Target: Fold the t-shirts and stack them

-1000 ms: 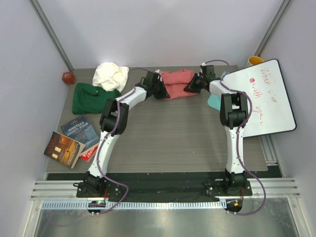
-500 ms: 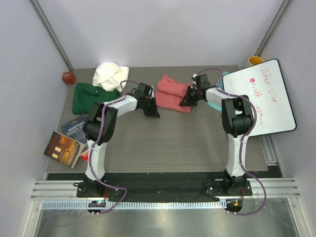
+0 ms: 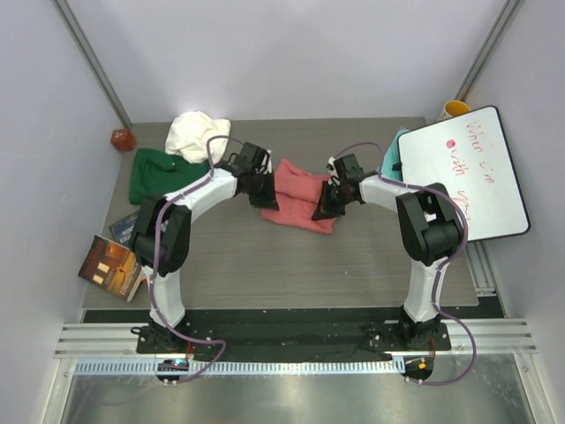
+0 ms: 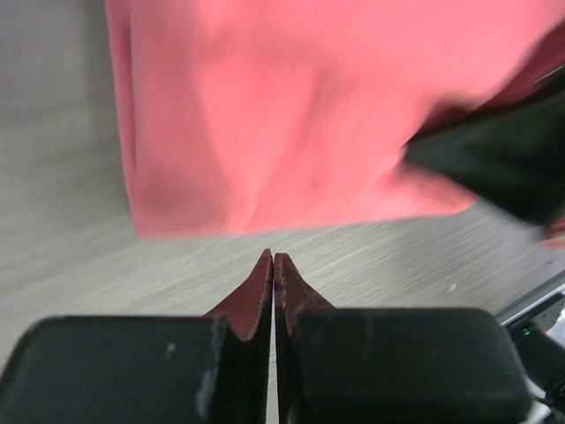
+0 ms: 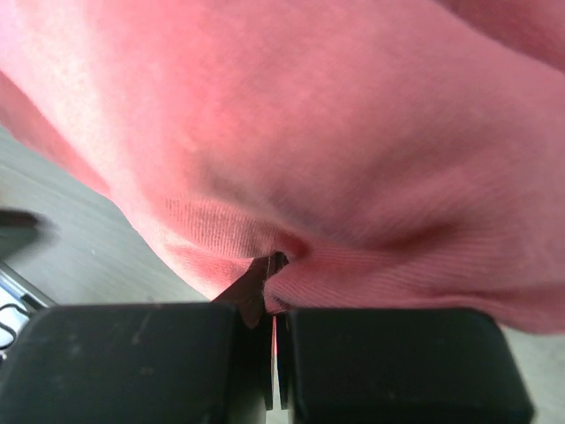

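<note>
Grey table (image 3: 353, 256), salmon-pink t-shirt (image 3: 296, 196) lying on it, right pincer pinching the shirt, left pincer (image 3: 262, 196) shut and empty.

Plain salmon-pink shirt (image 3: 296, 196) mid-table. Dark green shirt (image 3: 163, 175) and cream shirt (image 3: 196, 134) toward the far left corner. Table (image 3: 291, 256) grey, with fine wood grain. White whiteboard (image 3: 481, 190) at the right edge, red handwriting. Rust-red ball (image 3: 122, 139) by the far left corner.

Bright, even light with soft shadows in the top view; the salmon-pink shirt (image 4: 291, 115) is motion-smeared in the left wrist view, sharper in the right
</note>
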Available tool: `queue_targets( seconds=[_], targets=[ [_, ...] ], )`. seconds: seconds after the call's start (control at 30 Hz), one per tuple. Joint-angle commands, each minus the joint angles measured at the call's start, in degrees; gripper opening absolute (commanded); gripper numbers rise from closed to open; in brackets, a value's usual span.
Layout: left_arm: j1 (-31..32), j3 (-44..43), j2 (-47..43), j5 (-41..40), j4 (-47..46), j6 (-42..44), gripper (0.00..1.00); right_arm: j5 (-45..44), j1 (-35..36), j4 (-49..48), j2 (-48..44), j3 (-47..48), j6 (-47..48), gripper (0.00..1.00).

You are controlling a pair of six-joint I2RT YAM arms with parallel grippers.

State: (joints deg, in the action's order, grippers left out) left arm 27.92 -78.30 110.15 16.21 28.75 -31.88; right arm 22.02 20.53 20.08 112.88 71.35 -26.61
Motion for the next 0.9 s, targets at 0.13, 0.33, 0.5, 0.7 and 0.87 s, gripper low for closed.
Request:
queue_targets(
  seconds=[0.13, 0.33, 0.5, 0.7, 0.87],
  targets=[
    [-0.06, -16.35, 5.76, -1.1, 3.68, 4.54, 0.0, -4.44, 0.47, 9.02, -1.87, -6.05, 1.65, 0.01],
    [0.11, -15.75, 7.89, 0.4, 4.03, 5.77, 0.0, -4.27, 0.47, 9.46, -1.53, -4.65, 1.82, 0.01],
    [0.64, -8.9, 5.43, 0.58, 1.84, 5.34, 0.0, -3.39, 0.38, 9.72, -0.12, -3.77, 2.44, 0.01],
    [2.05, -0.02, 5.87, -0.74, -0.1, 4.99, 0.0, -2.42, 0.38, 10.95, 0.32, -3.68, 3.49, 0.01],
    [4.16, 6.75, 2.8, -2.14, -0.36, 4.11, 0.0, -1.81, 0.47, 12.97, -1.69, -6.04, 4.37, 0.01]
  ],
)
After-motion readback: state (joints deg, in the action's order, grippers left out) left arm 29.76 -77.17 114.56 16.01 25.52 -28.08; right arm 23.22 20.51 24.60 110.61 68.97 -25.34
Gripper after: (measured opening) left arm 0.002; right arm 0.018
